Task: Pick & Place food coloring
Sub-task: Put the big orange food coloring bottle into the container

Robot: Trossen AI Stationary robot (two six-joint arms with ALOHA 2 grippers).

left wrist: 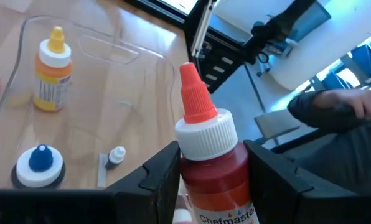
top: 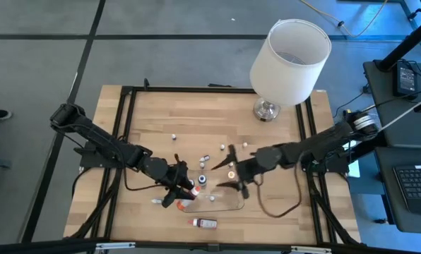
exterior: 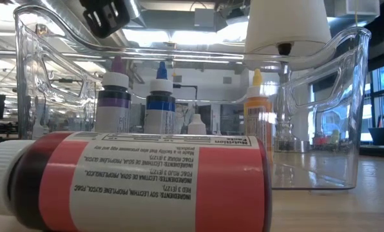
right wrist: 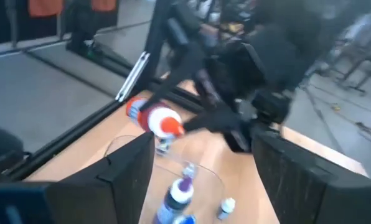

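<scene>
Left gripper [left wrist: 213, 171] | jaws clamped on red food coloring bottle [left wrist: 211, 163], held at clear tray [top: 228, 205] edge | Right gripper [top: 233, 178] | stretched over tray, jaws apart, nothing held

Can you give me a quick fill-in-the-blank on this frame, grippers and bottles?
1. The left gripper is shut on a bottle whose body is ____.
2. The right gripper has its jaws ____ and holds nothing.
3. The yellow bottle stands ____ in the clear tray.

Missing words: red; open; upright
</scene>
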